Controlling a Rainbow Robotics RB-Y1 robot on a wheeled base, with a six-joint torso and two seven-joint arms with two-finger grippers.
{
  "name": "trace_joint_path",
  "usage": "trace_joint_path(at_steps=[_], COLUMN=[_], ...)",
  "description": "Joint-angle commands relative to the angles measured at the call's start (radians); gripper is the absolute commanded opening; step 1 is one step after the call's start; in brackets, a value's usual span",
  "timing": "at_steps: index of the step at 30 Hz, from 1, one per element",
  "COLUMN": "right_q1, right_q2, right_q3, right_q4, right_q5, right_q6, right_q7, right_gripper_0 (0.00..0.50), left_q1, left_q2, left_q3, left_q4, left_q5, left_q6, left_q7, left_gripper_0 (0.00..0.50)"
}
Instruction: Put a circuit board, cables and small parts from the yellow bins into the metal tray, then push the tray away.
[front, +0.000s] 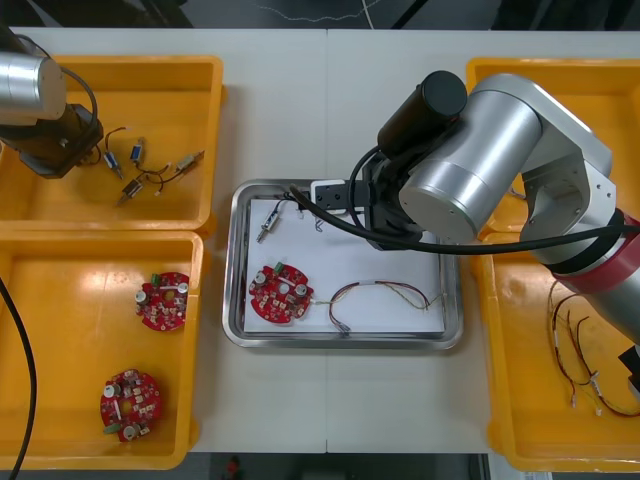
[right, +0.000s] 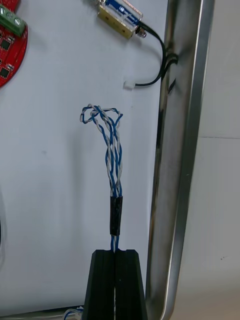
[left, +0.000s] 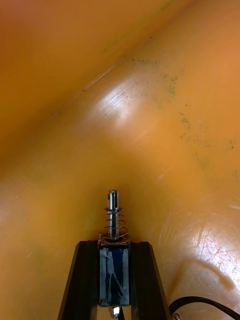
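Over the tray (front: 345, 343) holding circuit board (front: 279, 294), red-yellow cable (front: 385, 292) and small part (right: 119, 15), my right gripper (right: 115, 252) pinches a blue-white cable (right: 114, 150), left gripper (left: 114, 245) a second part (left: 114, 270); push remains.

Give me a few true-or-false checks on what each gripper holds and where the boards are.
1. The right gripper is shut on a twisted blue and white cable over the tray. True.
2. The tray holds two circuit boards. False: one circuit board lies in it.
3. The left gripper is shut on a small metal part over a yellow bin. True.
4. Three boards lie in the bin nearest the robot's left. False: the near left bin holds two boards.
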Motion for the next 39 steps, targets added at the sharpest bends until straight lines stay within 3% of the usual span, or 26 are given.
trace_joint_path(at_steps=[1, 13, 20, 21, 24, 25, 33, 39], right_q1=[0.003, 0.004, 0.006, 0.009, 0.012, 0.012, 0.012, 0.012], right_q2=[0.001, -0.043, -0.053, -0.054, -0.060, -0.060, -0.066, -0.043], right_q3=[0.020, 0.120, 0.126, 0.124, 0.124, 0.124, 0.089, 0.004], right_q4=[0.061, 0.127, 0.141, 0.143, 0.141, 0.141, 0.133, 0.110], right_q5=[0.007, 0.029, 0.027, 0.029, 0.035, 0.035, -0.007, -0.059], right_q6=[-0.034, -0.133, -0.130, -0.132, -0.141, -0.141, -0.132, -0.045], right_q7=[0.062, 0.065, 0.082, 0.080, 0.080, 0.079, 0.073, 0.070], right_gripper_0=[0.000, 0.000, 0.006, 0.055, 0.477, 0.500, 0.500, 0.500], left_q1=[-0.041, -0.041, -0.041, -0.041, -0.041, -0.041, -0.039, -0.015], left_q2=[-0.015, 0.020, 0.054, 0.057, 0.064, 0.064, 0.064, 0.063], left_q3=[-0.009, 0.017, 0.100, 0.108, 0.134, 0.139, 0.155, 0.143], left_q4=[0.001, -0.034, -0.134, -0.149, -0.187, -0.195, -0.328, -0.503], left_q5=[-0.005, -0.008, -0.009, -0.009, -0.018, -0.018, -0.035, 0.024], left_q6=[-0.011, 0.081, 0.247, 0.274, 0.333, 0.345, 0.528, 0.673], left_q7=[0.077, 0.013, -0.107, -0.129, -0.179, -0.188, -0.303, -0.317], left_gripper_0=[0.001, 0.002, 0.000, 0.001, 0.001, 0.000, 0.000, 0.000])
